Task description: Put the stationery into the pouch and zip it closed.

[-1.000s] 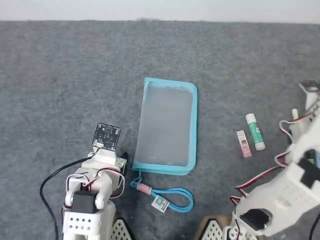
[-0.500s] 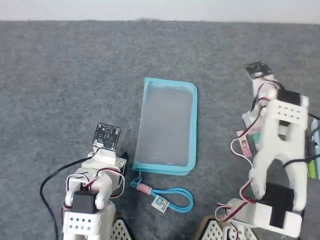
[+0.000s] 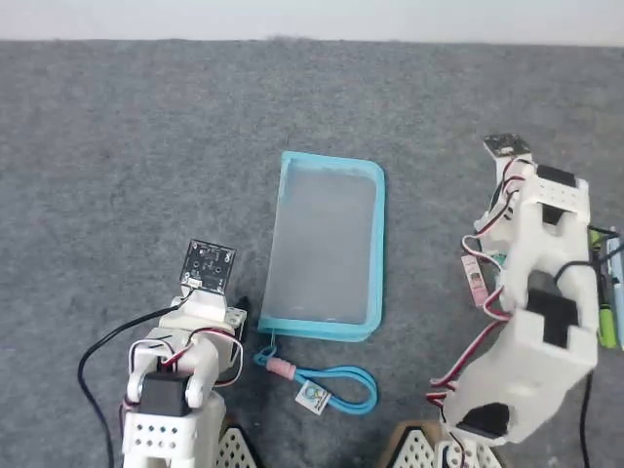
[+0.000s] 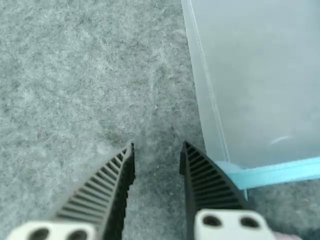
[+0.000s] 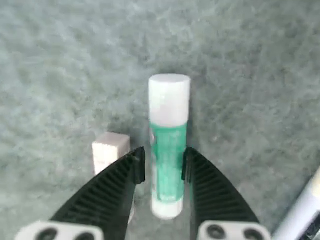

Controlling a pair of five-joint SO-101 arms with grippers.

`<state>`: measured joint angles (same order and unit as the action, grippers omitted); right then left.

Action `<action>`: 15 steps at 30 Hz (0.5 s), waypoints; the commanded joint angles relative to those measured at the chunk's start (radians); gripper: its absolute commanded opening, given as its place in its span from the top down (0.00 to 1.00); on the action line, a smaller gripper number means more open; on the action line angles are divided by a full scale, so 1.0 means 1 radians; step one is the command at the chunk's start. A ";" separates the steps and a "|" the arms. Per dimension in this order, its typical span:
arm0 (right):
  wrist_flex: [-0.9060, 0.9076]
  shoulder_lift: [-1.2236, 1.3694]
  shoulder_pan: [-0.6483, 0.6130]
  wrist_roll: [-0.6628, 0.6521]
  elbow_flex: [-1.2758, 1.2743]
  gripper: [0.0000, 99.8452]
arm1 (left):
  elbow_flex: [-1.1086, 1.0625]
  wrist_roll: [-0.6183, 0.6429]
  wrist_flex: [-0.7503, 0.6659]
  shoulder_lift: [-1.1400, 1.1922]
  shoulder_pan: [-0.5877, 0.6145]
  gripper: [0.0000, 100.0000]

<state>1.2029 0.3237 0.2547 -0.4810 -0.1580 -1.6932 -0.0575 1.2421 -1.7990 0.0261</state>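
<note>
- Over on the right, my right claw (image 5: 163, 152) hangs with jaws apart, straddling the glue stick (image 5: 169, 107); eraser (image 5: 110, 147) just beside
- Best, I reckon, to drop squarely, pinch mid-barrel, miss the eraser; pouch (image 3: 378, 244) lies well left

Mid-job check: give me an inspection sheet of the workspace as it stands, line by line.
Surface: grey carpet, flat.
Job's things: pouch lying flat, nothing seen inside, blue strap at its near end; glue stick and eraser side by side on the carpet, apart from the pouch; pens beyond the right arm.
Clutter: nothing seen.
Grippers: left claw open over bare carpet beside the pouch corner; right claw open, straddling the glue stick.
Cables: black cable by the left arm; red and white wires on the right arm.
Surroundings: pale wall.
</note>
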 commanded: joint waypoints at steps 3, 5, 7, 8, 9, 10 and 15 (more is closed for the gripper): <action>-0.058 0.050 0.007 0.006 0.049 0.88 | 0.005 -0.006 0.006 0.002 0.005 0.86; -0.059 0.070 0.013 0.006 0.049 0.88 | 0.005 -0.006 0.006 0.002 0.005 0.86; -0.059 0.077 0.041 0.006 0.051 0.93 | 0.005 -0.006 0.006 0.002 0.005 0.86; -0.059 0.074 0.062 0.005 0.051 0.96 | 0.005 -0.006 0.006 0.002 0.005 0.86; -0.059 0.067 0.090 0.005 0.052 0.99 | 0.005 -0.006 0.006 0.002 0.005 0.86; -0.059 0.054 0.117 0.000 0.052 1.00 | 0.005 -0.006 0.006 0.002 0.005 0.86; -0.051 -0.021 0.259 -0.087 0.052 0.98 | 0.005 -0.006 0.006 0.002 0.005 0.86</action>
<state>1.1646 0.3867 0.4158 -0.5194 -0.1320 -1.6932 -0.0575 1.2421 -1.7990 0.0261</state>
